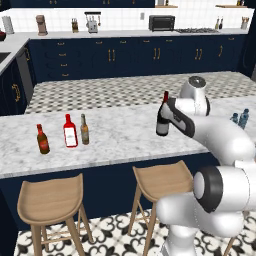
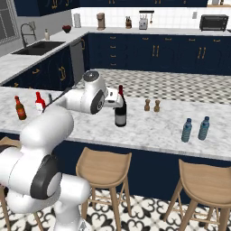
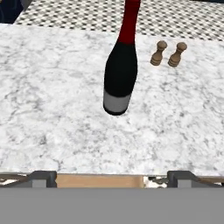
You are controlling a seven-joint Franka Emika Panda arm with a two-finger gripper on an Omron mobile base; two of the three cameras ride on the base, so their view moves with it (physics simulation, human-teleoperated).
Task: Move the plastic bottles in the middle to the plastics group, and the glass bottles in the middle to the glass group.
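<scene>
Facing wine bottle — shakers behind.

Hidden and cut-off parts

The arm is covering the wine bottle partly and one blue bottle; the hand view's top edge is cropping its foil top.

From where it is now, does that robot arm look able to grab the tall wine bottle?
Probably yes. The tool is open and faces the upright wine bottle, with bare marble counter between them. The two wooden shakers stand off to one side.
</scene>
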